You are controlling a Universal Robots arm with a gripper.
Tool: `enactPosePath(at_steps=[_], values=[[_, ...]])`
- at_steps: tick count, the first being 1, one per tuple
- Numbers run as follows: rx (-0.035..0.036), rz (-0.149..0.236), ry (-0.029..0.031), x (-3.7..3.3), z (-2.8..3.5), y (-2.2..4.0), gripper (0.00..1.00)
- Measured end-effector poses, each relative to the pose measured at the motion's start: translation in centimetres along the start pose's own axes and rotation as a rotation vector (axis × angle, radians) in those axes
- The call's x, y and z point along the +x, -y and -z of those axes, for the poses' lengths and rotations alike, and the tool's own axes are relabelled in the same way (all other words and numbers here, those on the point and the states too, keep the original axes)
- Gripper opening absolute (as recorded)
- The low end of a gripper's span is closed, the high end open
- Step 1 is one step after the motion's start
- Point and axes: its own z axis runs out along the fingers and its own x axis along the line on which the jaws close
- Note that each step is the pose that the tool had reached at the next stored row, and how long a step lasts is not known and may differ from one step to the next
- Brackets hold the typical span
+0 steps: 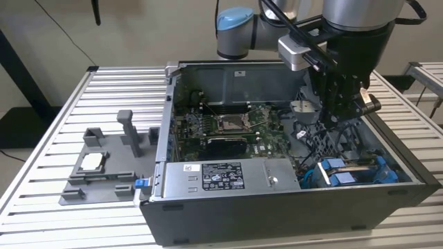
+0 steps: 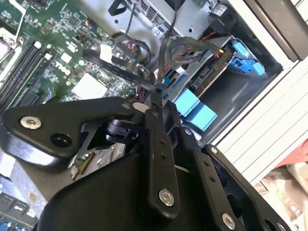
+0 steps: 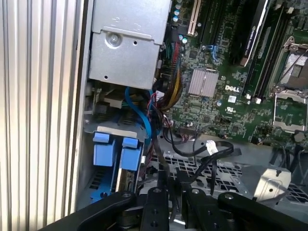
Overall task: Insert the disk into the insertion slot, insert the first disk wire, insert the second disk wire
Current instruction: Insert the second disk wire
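The hand [image 3: 169,192] is closed almost fully, pinching a black wire [image 3: 161,166] (thin, running away from its tips toward the drive bay). Just beside the hand, the disk [image 2: 211,74] sits inside the insertion slot [image 2: 236,96], its blue tabs [image 3: 118,154] facing outward. A loose tangle of cables [image 3: 202,149] crowds the space ahead of the hand, above the black perforated cage [image 3: 216,175]. The motherboard [image 3: 216,96] lies beyond.
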Motion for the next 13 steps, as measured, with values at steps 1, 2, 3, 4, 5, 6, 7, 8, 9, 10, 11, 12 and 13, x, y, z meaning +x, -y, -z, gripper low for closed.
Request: enactPosePath(at_steps=[1,2,3,4,5,6,7,8,9,10,11,12,13], values=[[0.0006,0.0,-0.0002,-0.13,0.0,-0.04,0.23],[0.0015,0.0,-0.0005,-0.19,-0.02,-0.08,0.23],[0.0024,0.0,-0.0004,-0.19,-0.07,-0.1,0.23],[0.0024,0.0,-0.0011,-0.19,-0.11,-0.11,0.23],[0.0023,0.001,-0.0019,-0.2,-0.15,-0.11,0.23],[0.0023,0.001,-0.0034,-0.19,-0.2,-0.13,0.23],[0.0028,0.002,-0.0044,-0.19,-0.26,-0.15,0.23],[0.0029,0.002,-0.0052,-0.19,-0.31,-0.16,0.23],[0.0029,0.002,-0.0058,-0.19,-0.34,-0.16,0.23],[0.0028,0.003,-0.0069,-0.19,-0.37,-0.17,0.23],[0.0028,0.003,-0.0079,-0.18,-0.4,-0.18,0.23],[0.0028,0.003,-0.009,-0.18,-0.42,-0.18,0.23],[0.0028,0.004,-0.0097,-0.18,-0.43,-0.19,0.23]])
